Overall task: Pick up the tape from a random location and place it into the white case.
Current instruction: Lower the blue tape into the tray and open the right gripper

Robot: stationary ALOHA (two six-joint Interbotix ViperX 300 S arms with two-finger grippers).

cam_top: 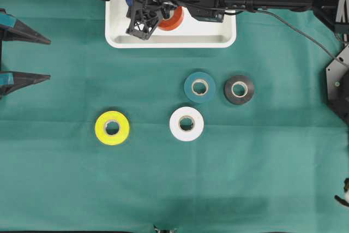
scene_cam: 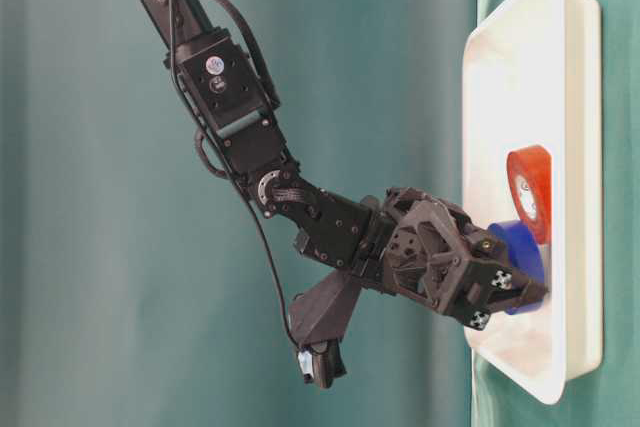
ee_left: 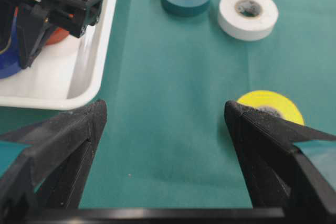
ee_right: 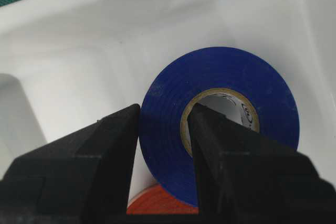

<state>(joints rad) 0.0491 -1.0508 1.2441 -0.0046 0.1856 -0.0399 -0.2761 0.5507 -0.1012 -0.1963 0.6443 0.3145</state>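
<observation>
Nearest the right wrist camera, the right pincer (ee_right: 164, 129) is clamped on the wall of a blue tape roll (ee_right: 231, 114), one finger outside the roll and one inside its core. The roll lies flat inside the white case (cam_top: 226, 39), at the top centre of the overhead view, with an orange tape roll (cam_top: 172, 19) touching it. The left pincer (ee_left: 163, 124) sits at the left edge of the overhead view, its fingers wide apart and holding nothing. On the green counter (cam_top: 65, 178) lie four more rolls: a yellow roll (cam_top: 112, 127) at lower left, a white roll (cam_top: 186, 124) at centre, a teal roll (cam_top: 199, 87) just above it, and a black roll (cam_top: 239, 89) beside the teal one.
</observation>
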